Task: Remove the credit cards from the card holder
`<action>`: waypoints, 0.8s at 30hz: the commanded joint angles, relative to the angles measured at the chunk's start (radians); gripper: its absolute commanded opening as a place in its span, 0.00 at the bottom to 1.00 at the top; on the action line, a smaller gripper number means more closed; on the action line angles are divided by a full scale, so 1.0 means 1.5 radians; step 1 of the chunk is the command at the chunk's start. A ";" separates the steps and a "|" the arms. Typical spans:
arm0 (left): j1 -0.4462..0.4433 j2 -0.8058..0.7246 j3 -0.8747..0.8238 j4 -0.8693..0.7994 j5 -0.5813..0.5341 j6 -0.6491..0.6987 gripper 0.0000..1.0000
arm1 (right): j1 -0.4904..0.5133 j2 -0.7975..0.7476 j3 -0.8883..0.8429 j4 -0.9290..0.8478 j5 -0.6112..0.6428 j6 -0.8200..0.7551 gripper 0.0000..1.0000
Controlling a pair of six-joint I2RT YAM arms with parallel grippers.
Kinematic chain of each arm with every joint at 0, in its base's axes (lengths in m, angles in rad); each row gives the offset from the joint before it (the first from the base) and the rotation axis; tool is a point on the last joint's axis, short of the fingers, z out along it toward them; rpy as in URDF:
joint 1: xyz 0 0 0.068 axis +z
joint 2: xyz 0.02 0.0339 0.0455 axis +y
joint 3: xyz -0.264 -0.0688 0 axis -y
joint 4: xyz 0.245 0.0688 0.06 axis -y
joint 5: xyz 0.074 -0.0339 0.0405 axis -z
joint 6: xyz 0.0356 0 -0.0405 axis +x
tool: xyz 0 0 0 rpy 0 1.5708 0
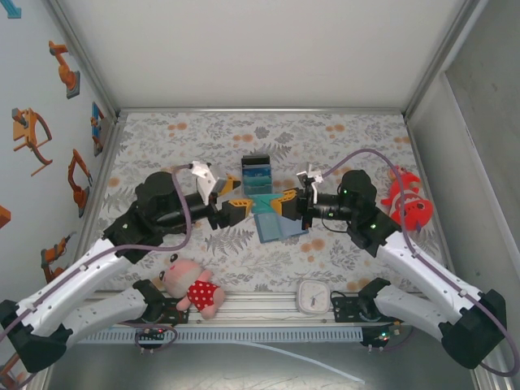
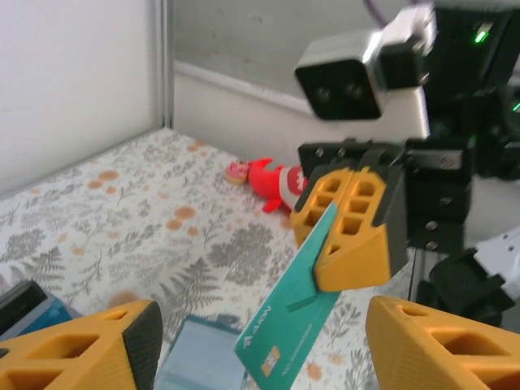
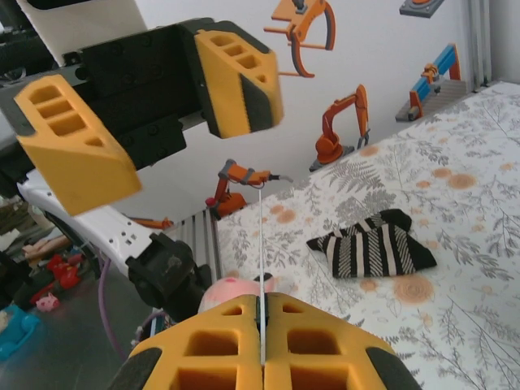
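A teal credit card [image 2: 294, 323] hangs tilted in the air, and my right gripper [image 3: 262, 325] is shut on its upper end; in the right wrist view it shows edge-on as a thin white line. My left gripper [image 2: 260, 357] stands open around the card's lower end, its fingers [image 2: 89, 349] apart from it. In the top view the two grippers meet nose to nose, left [image 1: 241, 207] and right [image 1: 280, 203], over the steel-blue card holder [image 1: 280, 227], which lies flat on the table. More credit cards [image 1: 257, 172], black, blue and teal, lie in a row just behind.
A striped black-and-white sock [image 3: 374, 244] lies on the floral mat behind my left arm. A red fish toy [image 1: 409, 203] sits at the right, a pink plush doll [image 1: 195, 288] and a small white clock [image 1: 312, 297] near the front rail.
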 commanded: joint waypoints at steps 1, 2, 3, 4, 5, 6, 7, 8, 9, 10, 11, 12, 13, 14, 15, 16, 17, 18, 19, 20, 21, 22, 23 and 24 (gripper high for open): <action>-0.003 0.036 0.023 -0.036 -0.002 0.029 0.68 | 0.001 -0.010 0.025 -0.069 -0.017 -0.050 0.00; -0.003 0.046 0.032 -0.037 0.014 0.030 0.68 | 0.001 -0.010 0.026 -0.071 -0.019 -0.051 0.00; -0.003 0.055 0.038 -0.037 0.038 0.039 0.68 | 0.001 -0.009 0.026 -0.072 -0.022 -0.053 0.00; -0.003 0.065 0.040 -0.032 0.070 0.053 0.69 | 0.001 -0.008 0.027 -0.073 -0.024 -0.054 0.00; -0.003 0.072 0.040 -0.019 0.095 0.055 0.69 | 0.001 -0.006 0.028 -0.075 -0.027 -0.057 0.00; -0.003 0.079 0.040 -0.009 0.109 0.055 0.68 | 0.001 -0.004 0.029 -0.077 -0.030 -0.058 0.00; -0.003 0.088 0.042 -0.005 0.124 0.054 0.65 | 0.001 -0.001 0.031 -0.080 -0.033 -0.061 0.00; -0.002 0.098 0.049 -0.010 0.134 0.058 0.62 | 0.002 0.001 0.034 -0.084 -0.038 -0.064 0.00; -0.002 0.108 0.057 -0.019 0.141 0.062 0.58 | 0.001 0.003 0.036 -0.087 -0.042 -0.066 0.00; 0.000 0.119 0.067 -0.032 0.154 0.069 0.54 | 0.002 0.005 0.039 -0.091 -0.048 -0.068 0.00; 0.002 0.128 0.077 -0.044 0.166 0.078 0.51 | 0.001 0.008 0.042 -0.094 -0.052 -0.071 0.00; 0.003 0.138 0.085 -0.055 0.174 0.083 0.49 | 0.001 0.010 0.043 -0.096 -0.056 -0.074 0.00; 0.004 0.148 0.092 -0.065 0.183 0.090 0.47 | 0.001 0.011 0.045 -0.098 -0.059 -0.075 0.00; 0.006 0.158 0.098 -0.075 0.195 0.098 0.45 | 0.001 0.013 0.047 -0.100 -0.062 -0.078 0.00; 0.007 0.166 0.103 -0.084 0.205 0.102 0.43 | 0.001 0.014 0.049 -0.103 -0.063 -0.080 0.00; 0.009 0.175 0.110 -0.093 0.216 0.108 0.41 | 0.001 0.016 0.050 -0.104 -0.063 -0.082 0.00; 0.010 0.185 0.115 -0.104 0.226 0.113 0.38 | 0.002 0.016 0.051 -0.105 -0.063 -0.083 0.00; 0.012 0.190 0.120 -0.113 0.233 0.118 0.36 | 0.001 0.017 0.052 -0.105 -0.064 -0.085 0.00; 0.014 0.197 0.125 -0.123 0.240 0.126 0.33 | 0.001 0.018 0.053 -0.107 -0.064 -0.085 0.00; 0.016 0.201 0.129 -0.131 0.249 0.134 0.30 | 0.001 0.018 0.054 -0.107 -0.065 -0.086 0.00; 0.017 0.205 0.131 -0.138 0.254 0.141 0.27 | 0.001 0.018 0.054 -0.109 -0.065 -0.087 0.00; 0.019 0.206 0.132 -0.143 0.258 0.146 0.22 | 0.002 0.018 0.055 -0.110 -0.065 -0.089 0.00; 0.020 0.210 0.134 -0.150 0.259 0.154 0.17 | 0.001 0.017 0.055 -0.111 -0.065 -0.090 0.00; 0.022 0.212 0.135 -0.156 0.260 0.159 0.11 | 0.001 0.017 0.055 -0.111 -0.064 -0.089 0.00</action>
